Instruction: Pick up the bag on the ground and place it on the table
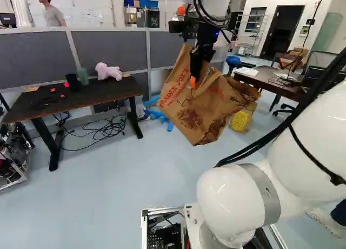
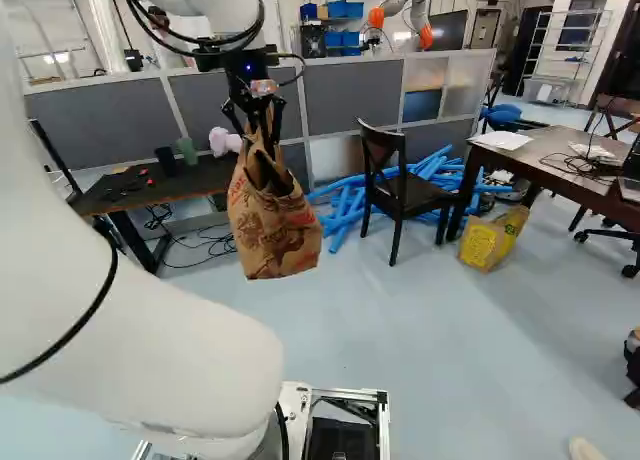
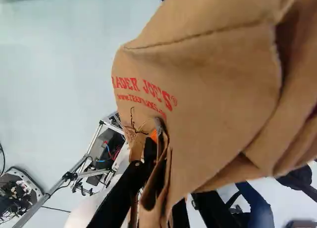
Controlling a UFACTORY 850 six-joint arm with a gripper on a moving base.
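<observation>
My gripper (image 1: pixel 199 74) is up in the air, shut on the brown paper bag (image 1: pixel 195 111) by its upper part. The bag hangs tilted and crumpled, its bottom well above the floor. In the right base view the bag (image 2: pixel 272 228) dangles below the wrist. The wrist view has the gripper (image 3: pixel 159 151) pinching folded paper, an orange pad showing; the bag (image 3: pixel 213 99) spreads ahead and hides part of the fingers. A dark table (image 1: pixel 70 100) at the left of the left base view carries a pink plush toy (image 1: pixel 108 71); another brown table (image 2: pixel 545 160) stands at the right.
A dark chair (image 2: pixel 400 185) stands beside the brown table, with blue foam tubes (image 2: pixel 345 205) behind it. A yellow-printed bag (image 2: pixel 492 238) rests on the floor near that table. Grey partitions (image 1: pixel 32 57) run behind. Cables (image 1: pixel 105 129) lie under the dark table. Another robot (image 2: pixel 400 15) stands beyond.
</observation>
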